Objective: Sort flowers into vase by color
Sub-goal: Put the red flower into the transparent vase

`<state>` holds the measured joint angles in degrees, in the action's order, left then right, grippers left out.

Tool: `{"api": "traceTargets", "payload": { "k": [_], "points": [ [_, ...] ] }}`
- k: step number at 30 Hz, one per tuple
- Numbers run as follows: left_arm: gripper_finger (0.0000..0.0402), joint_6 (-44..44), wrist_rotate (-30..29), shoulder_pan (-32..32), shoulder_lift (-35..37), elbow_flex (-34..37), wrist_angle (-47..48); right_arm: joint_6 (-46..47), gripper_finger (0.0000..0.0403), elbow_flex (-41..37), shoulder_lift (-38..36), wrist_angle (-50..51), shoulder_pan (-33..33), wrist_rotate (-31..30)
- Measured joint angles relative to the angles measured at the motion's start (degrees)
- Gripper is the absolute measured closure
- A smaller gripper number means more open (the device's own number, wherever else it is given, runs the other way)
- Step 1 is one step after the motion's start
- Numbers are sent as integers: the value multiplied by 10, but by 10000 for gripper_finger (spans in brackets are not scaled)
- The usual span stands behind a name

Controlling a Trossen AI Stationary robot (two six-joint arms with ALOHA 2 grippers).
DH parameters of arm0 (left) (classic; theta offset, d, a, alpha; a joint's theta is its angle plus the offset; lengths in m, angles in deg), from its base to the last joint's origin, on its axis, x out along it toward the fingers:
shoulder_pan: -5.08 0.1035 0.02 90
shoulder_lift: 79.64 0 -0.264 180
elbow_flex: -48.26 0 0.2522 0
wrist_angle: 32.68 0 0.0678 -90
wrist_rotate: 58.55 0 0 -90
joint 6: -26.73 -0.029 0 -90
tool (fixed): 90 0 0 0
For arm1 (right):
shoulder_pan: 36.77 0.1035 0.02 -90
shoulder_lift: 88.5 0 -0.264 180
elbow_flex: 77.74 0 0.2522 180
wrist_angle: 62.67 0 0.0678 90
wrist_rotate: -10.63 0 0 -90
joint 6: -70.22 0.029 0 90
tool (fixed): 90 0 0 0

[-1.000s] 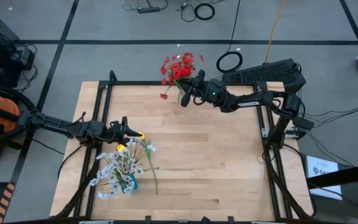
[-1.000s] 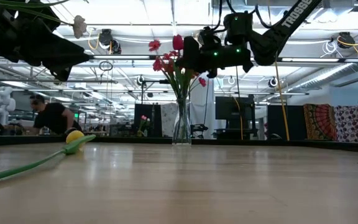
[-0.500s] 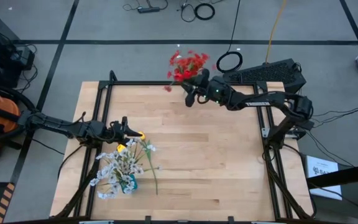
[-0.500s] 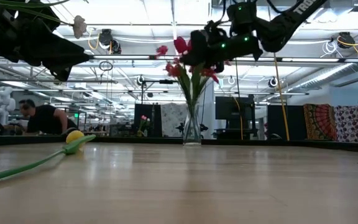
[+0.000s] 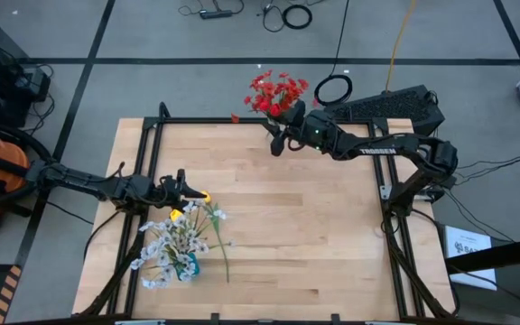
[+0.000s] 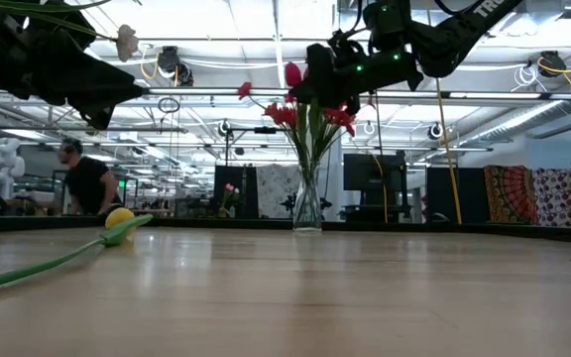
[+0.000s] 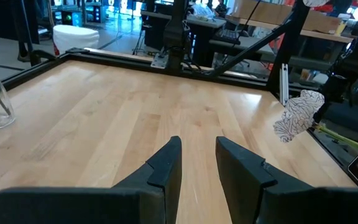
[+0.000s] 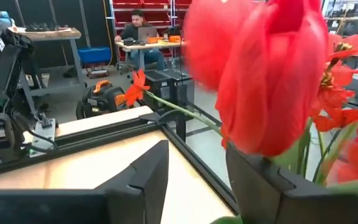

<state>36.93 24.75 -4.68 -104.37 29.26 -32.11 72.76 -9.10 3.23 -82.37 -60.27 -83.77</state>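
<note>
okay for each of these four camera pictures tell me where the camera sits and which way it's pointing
High view: overhead, facing straight down; both arms, wooden table.
Low view: table height, level across; right arm above the red flowers in a glass vase.
Left wrist view: past the left gripper, across bare tabletop.
Right wrist view: past the right gripper, red tulip close.
High and low views share the yellow tulip.
</note>
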Motion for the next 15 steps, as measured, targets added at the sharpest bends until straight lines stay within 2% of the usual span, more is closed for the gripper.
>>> {"api": "traceTargets", "payload": {
  "k": [5,10,15],
  "points": [
    [297,0,0,0,0,0,0,-8,247,0,-31,23,0,0],
    [297,0,0,0,0,0,0,-37,247,0,-86,124,0,0],
    [297,0,0,0,0,0,0,-28,247,0,-138,235,0,0]
  ]
}}
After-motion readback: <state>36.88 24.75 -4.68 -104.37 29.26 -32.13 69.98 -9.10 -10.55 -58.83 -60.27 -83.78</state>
